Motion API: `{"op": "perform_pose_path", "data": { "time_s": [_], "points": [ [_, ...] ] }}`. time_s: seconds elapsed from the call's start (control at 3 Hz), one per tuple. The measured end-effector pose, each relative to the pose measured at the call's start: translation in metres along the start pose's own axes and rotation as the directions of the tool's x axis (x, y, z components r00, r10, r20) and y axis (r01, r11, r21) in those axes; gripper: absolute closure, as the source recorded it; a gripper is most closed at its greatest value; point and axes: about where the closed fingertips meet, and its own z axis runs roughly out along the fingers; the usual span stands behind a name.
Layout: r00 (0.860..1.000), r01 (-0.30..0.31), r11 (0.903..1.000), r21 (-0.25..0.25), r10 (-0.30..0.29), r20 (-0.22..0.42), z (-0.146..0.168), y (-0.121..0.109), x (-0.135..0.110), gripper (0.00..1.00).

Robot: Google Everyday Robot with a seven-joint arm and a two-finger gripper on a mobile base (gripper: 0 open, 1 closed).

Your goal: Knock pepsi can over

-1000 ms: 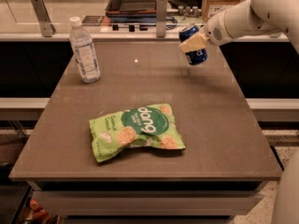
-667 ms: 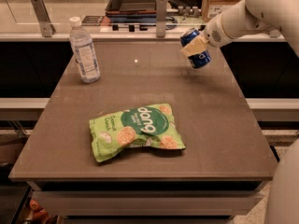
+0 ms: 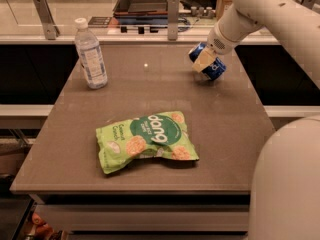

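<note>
Beyond the bag (image 3: 147, 141) and off to its right, the can (image 3: 216, 70) leans steeply, its top tipped left, toward the bag's side, and its lower end close to the tabletop (image 3: 225, 134). The pincer (image 3: 203, 61) sits right against the can's side, on the end of the white arm that comes in from further right. A pale pad lies across the blue wall, and the pincer is closed, gripping the can.

The can looks like thin, smooth metal, stiff enough to push but slick. Whether it is full or empty cannot be told. Empty, it would tip at a touch and skid; full, it would need a firmer shove. I'd say the best contact is high on the wall near the rim, pushing sideways. Once it is down it will likely roll, and the tabletop's right edge is near.

As for writing, the bag reads "dang" in white on a dark green patch, and its smaller print is too small to read. The can shows a white mark I cannot read. The bottle (image 3: 91, 54) stands beyond the bag to its left, its label illegible.
</note>
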Motion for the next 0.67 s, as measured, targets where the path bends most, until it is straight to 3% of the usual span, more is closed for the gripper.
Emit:
{"op": "perform_pose_path", "data": {
  "time_s": [0.33,0.67],
  "points": [
    [0.988,0.071,0.9974,-0.008,-0.071,-0.138,0.018,0.009,0.002,1.00],
    [0.974,0.103,0.9942,-0.034,-0.107,-0.200,0.035,0.019,0.006,1.00]
  ]
}}
